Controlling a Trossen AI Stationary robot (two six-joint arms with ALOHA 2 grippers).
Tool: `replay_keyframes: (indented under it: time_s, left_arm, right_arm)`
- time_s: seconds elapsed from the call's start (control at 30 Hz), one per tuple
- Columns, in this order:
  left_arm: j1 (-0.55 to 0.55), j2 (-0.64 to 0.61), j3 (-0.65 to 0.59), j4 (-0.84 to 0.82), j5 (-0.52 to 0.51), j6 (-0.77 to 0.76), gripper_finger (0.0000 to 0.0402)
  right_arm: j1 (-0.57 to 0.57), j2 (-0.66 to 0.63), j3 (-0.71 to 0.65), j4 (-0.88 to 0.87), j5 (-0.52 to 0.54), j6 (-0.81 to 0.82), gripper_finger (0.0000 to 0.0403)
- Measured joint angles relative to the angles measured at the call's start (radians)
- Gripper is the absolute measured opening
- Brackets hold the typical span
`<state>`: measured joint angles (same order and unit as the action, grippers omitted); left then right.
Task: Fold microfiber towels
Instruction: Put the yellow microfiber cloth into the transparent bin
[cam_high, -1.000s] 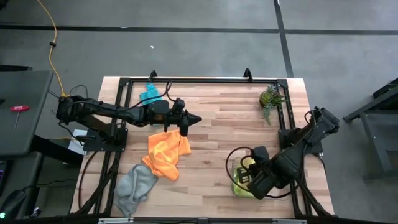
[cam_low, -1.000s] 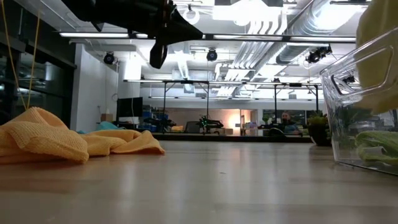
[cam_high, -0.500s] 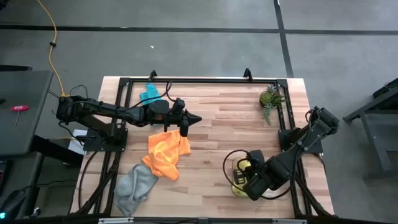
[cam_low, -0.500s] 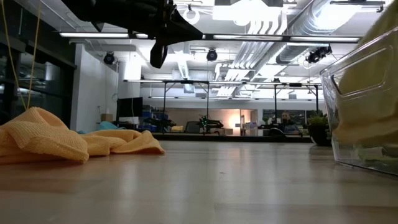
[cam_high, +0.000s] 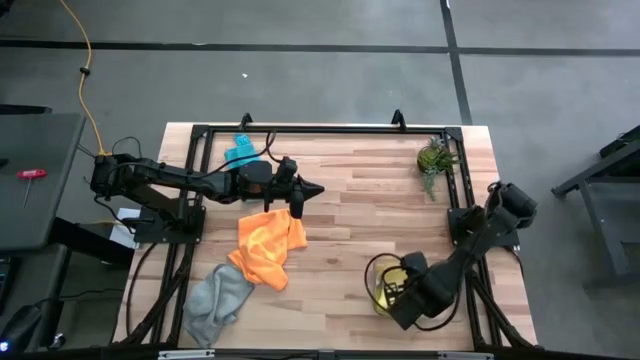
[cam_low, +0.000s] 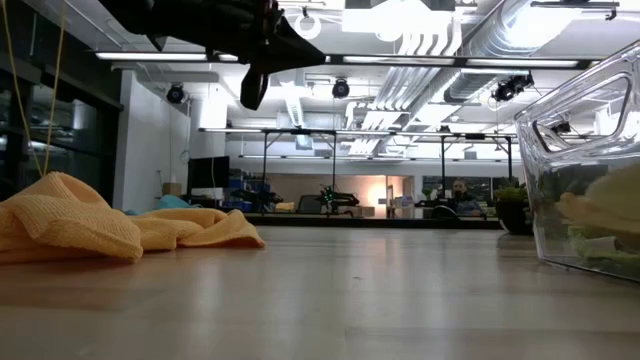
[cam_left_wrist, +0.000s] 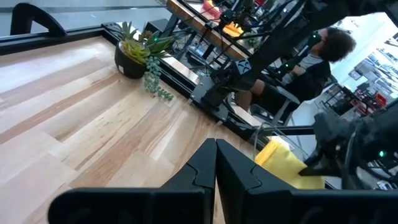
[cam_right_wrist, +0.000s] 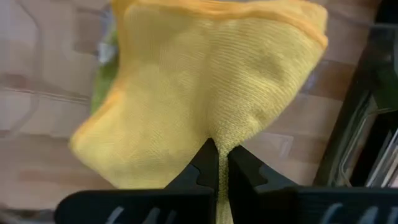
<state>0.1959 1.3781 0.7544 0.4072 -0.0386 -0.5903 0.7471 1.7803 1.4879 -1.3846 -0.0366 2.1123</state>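
The right claw (cam_right_wrist: 217, 163) is pinching the soft yellow microfiber towel (cam_right_wrist: 205, 87) above the clear plastic rectangular tray (cam_low: 585, 180), well away from the small green potted plant (cam_high: 434, 158). The left claw (cam_high: 312, 190), pressed together, is hovering beside the crumpled orange microfiber towel (cam_high: 265, 245) lying on the pale wooden bench (cam_high: 350, 240).

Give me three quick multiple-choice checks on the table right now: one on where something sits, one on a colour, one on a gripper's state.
1. Where is the potted plant?
A. at the table's far right corner
B. beside the grey towel
C. inside the clear tray

2. What colour is the towel in the right gripper?
A. teal
B. yellow
C. grey

3. How is the left gripper?
A. shut on the orange towel
B. wide open
C. shut, holding nothing

Answers:
1. A: the high view shows it near the far right edge, apart from the grey towel and the clear tray.
2. B: the right wrist view shows the yellow towel pinched between the fingers.
3. C: its fingers meet above the table, with the orange towel lying below.
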Motion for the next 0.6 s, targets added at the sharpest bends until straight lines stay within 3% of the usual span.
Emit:
replay_keyframes:
  time_s: [0.43,0.6]
  left_arm:
    - [0.0,0.0,0.0,0.0,-0.003,0.0,0.0]
    - [0.0,0.0,0.0,0.0,-0.003,0.0,0.0]
  right_arm:
    - [0.0,0.124,0.0,0.01,-0.08,0.058,0.0001]
    - [0.002,0.126,0.0,-0.015,-0.1,0.064,0.0036]
